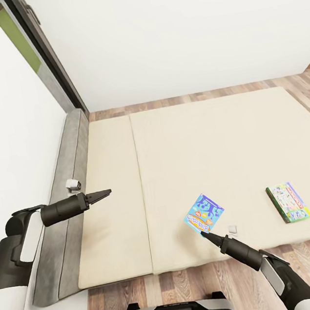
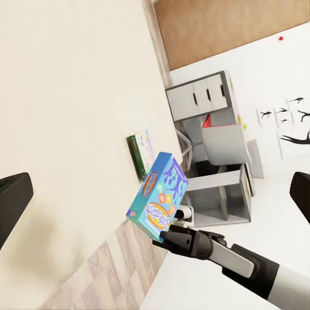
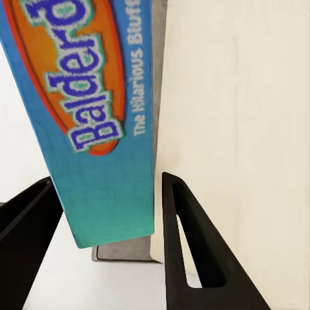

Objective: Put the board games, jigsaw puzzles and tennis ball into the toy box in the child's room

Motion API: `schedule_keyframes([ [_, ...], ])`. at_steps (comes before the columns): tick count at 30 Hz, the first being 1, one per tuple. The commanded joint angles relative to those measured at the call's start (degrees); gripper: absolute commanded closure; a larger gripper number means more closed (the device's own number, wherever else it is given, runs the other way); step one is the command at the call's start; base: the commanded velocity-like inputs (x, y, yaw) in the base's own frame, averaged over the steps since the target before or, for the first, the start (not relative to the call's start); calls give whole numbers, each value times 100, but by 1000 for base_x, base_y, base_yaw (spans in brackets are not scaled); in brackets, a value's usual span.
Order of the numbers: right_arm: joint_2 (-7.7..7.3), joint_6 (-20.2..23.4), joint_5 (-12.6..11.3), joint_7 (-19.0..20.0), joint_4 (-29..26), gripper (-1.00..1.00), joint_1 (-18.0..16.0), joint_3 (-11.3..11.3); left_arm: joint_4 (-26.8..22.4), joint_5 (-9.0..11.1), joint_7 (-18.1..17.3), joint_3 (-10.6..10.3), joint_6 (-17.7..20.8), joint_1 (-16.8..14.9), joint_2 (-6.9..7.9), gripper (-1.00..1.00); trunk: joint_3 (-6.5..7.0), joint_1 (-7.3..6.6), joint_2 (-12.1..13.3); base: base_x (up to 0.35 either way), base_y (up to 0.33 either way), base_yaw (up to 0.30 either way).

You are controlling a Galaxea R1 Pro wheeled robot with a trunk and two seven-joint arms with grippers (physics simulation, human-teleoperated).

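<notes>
My right gripper (image 1: pixel 204 234), black like its fingers (image 3: pixel 187 245), pinches a blue board game (image 1: pixel 204 212) whose face carries an orange oval with purple-blue "Balderd…" lettering outlined in white, plus small white print on teal-blue. My left gripper (image 1: pixel 104 194) is black too, on a dark arm. The bed (image 1: pixel 216 166) is plain beige with a grey headboard (image 1: pixel 68 221). On it lies a second board game (image 1: pixel 287 202), white-faced with colourful printing and a green edge. The floor (image 1: pixel 145 294) is brown wood-grain planks; the wall (image 1: pixel 172 29) is white.
</notes>
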Motion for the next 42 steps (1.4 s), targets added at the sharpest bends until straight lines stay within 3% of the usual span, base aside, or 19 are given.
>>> schedule_keyframes([
  [1,0,53,-25,19,1,100,-2,-3,0,-8,-20,1,22,-3,-2,-100,3,3,-8,0,0,0],
  [42,8,23,-21,-12,1,100,-2,13,0,-8,-20,-2,22,-3,2,-100,385,3,-8,0,0,0],
])
